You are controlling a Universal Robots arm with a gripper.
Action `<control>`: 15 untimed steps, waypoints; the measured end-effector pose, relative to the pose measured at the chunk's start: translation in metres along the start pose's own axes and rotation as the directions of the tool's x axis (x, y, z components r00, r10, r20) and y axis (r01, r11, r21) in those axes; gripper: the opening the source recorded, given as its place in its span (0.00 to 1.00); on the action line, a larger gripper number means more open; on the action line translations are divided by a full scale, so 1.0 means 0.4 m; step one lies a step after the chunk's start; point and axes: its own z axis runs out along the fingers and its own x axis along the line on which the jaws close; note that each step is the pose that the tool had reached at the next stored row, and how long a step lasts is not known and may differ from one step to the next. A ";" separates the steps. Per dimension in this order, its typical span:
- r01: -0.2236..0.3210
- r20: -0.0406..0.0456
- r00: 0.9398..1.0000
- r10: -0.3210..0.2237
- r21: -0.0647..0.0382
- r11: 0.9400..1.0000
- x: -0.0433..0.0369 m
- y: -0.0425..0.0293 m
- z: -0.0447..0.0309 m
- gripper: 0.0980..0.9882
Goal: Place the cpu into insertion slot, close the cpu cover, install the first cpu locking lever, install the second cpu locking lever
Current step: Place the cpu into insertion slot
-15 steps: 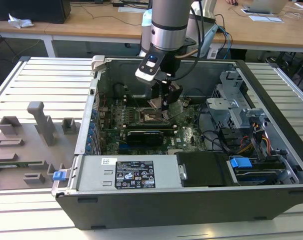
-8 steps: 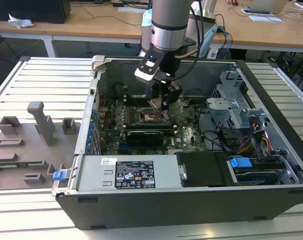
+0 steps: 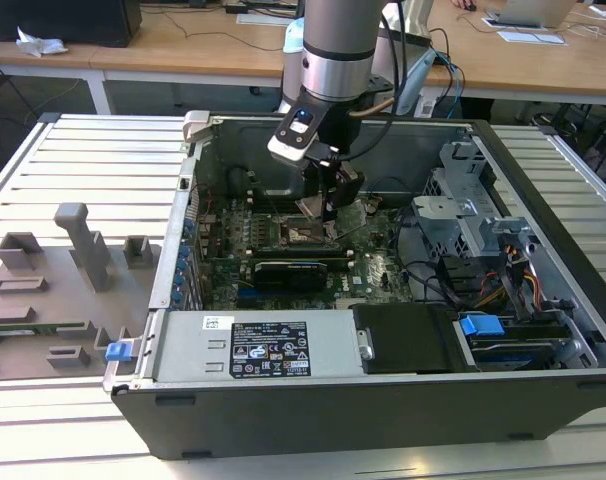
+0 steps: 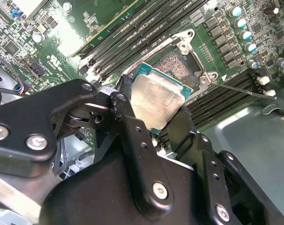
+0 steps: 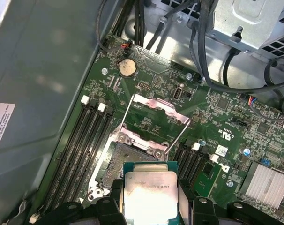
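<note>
- Found the cpu [image 5: 149, 192] clamped by two opposite edges in the gripper [image 5: 150, 199], pale metal top up, green border showing around it.
- Noted the claw narrowed onto the chip, one black finger [image 4: 125, 101] pressed on each side in both wrist views.
- Located the chip above the near edge of the insertion slot [image 5: 115, 157], partly overlapping it and not seated; could not tell the gap between the two.
- Observed the slot's dark contact field exposed inside its metal rim, near the middle of the green motherboard [image 5: 146, 84].
- Recorded the cpu cover [image 5: 152, 103] swung up and open behind the slot, its frame standing clear of the socket in the first wrist view.
- Picked out a thin metal lever [image 4: 240, 89] lying out to one side of the socket in the second wrist view.
- Logged long black memory slots [image 5: 85, 140] running along both sides of the socket.
- Marked a coin cell [image 5: 127, 68] near the motherboard's edge, with black cables [image 5: 203, 51] passing beyond it.
- Confirmed in the exterior view the arm reaching down into the open computer case [image 3: 383, 410], which lies on a slatted table [image 3: 83, 160].
</note>
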 end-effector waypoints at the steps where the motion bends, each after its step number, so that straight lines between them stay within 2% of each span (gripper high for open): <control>1: -0.003 0.000 1.000 0.003 0.000 1.000 0.000 0.000 0.000 0.50; 12: -0.041 0.001 0.999 0.041 0.001 0.999 0.000 0.000 0.000 0.50; 15: -0.090 0.003 0.996 0.090 0.003 0.996 0.000 0.000 0.000 0.50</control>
